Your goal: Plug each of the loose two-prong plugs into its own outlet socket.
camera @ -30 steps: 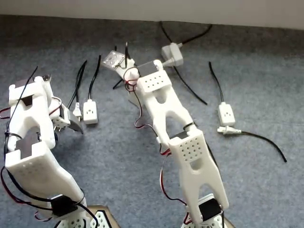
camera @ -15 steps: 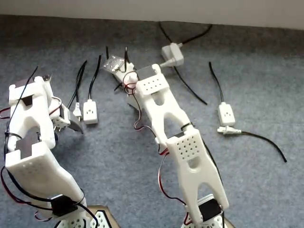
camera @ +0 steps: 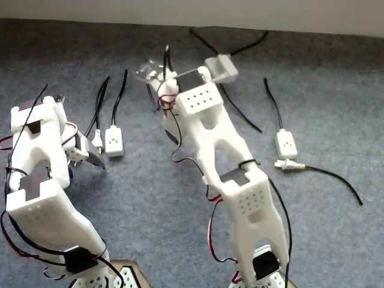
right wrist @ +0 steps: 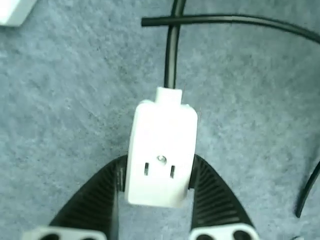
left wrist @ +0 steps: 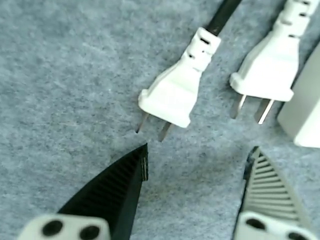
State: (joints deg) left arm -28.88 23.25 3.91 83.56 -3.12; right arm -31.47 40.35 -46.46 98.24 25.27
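- The left gripper (left wrist: 200,152) hangs wide open over the carpet (left wrist: 60,75), two loose plugs just ahead: the nearer plug (left wrist: 172,95) and the second plug (left wrist: 267,75), beside the left socket (left wrist: 305,115).
- The right gripper (right wrist: 156,175) clamps the held socket (right wrist: 160,130) by its sides, its cord (right wrist: 171,50) leading away.
- In the high view, a third plug (camera: 288,164) lies just beside the right socket (camera: 286,144); the far pair (camera: 221,65) seems already joined.

White plugs (left wrist: 172,97), black cords (right wrist: 171,47), grey carpet (camera: 336,90)
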